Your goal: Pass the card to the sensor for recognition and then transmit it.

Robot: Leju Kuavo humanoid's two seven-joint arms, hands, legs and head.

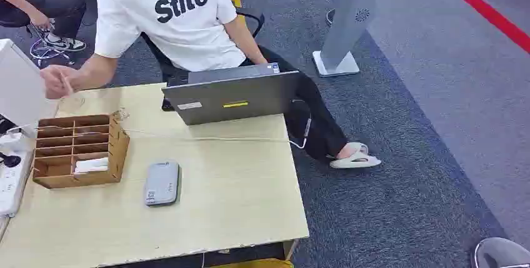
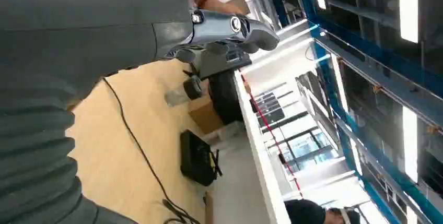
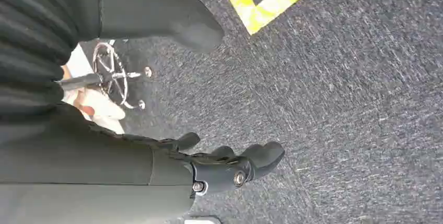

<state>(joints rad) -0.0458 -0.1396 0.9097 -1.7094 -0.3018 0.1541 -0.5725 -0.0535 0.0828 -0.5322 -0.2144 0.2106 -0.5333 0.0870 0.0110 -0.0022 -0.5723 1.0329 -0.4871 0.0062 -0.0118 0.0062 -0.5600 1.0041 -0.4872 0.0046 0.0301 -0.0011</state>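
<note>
A wooden slotted card box [image 1: 80,150] stands on the left part of the pale wood table [image 1: 237,205], and a white card [image 1: 91,165] lies in one of its lower slots. To its right lies the flat grey sensor [image 1: 162,182]. In the left wrist view my left hand [image 2: 209,28] hangs above a table surface, its dark fingers [image 2: 245,25] stretched out with nothing in them. My right hand [image 3: 209,169] hangs over grey carpet, with the thumb [image 3: 183,23] well apart from the fingers [image 3: 261,158] and nothing held.
A person in a white T-shirt [image 1: 175,18] sits at the table's far side, one hand [image 1: 59,82] near the box. A grey laptop [image 1: 231,98] stands at the far edge. A white cable [image 1: 206,138] crosses the table. A power strip [image 1: 12,183] lies at the left edge.
</note>
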